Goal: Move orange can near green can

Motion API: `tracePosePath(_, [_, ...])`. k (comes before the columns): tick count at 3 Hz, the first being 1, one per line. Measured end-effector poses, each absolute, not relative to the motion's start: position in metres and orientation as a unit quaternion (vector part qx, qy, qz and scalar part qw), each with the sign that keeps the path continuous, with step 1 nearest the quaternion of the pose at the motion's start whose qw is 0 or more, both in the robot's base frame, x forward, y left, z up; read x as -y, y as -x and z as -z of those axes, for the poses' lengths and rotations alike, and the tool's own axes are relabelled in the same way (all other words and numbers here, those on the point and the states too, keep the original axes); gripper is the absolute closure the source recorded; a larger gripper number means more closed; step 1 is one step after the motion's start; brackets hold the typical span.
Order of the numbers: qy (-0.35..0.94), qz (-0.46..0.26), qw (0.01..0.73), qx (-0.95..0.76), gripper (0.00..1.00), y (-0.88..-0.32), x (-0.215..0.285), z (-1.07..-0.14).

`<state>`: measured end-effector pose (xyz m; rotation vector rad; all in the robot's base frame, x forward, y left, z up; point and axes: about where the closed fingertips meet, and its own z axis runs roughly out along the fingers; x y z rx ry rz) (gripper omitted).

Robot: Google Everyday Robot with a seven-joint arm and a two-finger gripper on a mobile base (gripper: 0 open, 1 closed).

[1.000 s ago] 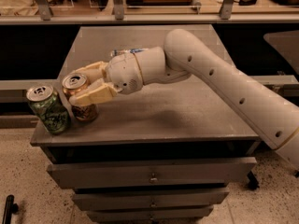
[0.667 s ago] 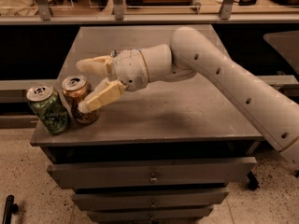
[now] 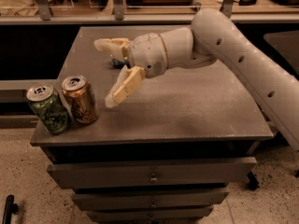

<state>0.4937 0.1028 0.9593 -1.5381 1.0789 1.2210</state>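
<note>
Where the near left corner of the table is examined, the orange can is found standing upright, with the green can upright just beside it on its left. Whether the two cylinders touch cannot be told. A copper-orange metallic sheen, pale side markings and a silver top with a pull tab are noted on the orange can. The green can is of the same shape and size, light green with dark scribbled markings and a silver lid.

The gripper is held above the table top, to the right of the orange can and apart from it. Its jaws are spread wide and nothing is held between them. The fingers are recorded as flat, tapered and cream-coloured, one pointing left near the back, the other angled down toward the front. The arm is clad in smooth pale shells, rounded at the wrist and tubular beyond, with small round holes along its length.

A small blue object is seen behind the gripper, largely hidden; its form cannot be told.

The table top is matte grey, flat and square-edged. Grey drawers with small knobs are stacked below it. The floor is pale and speckled.
</note>
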Motion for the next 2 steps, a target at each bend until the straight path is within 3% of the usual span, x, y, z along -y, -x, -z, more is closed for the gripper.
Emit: tracePosePath(2, [0.604,-0.468,0.435,-0.477,0.00,-0.4974,-0.0805,-0.9733])
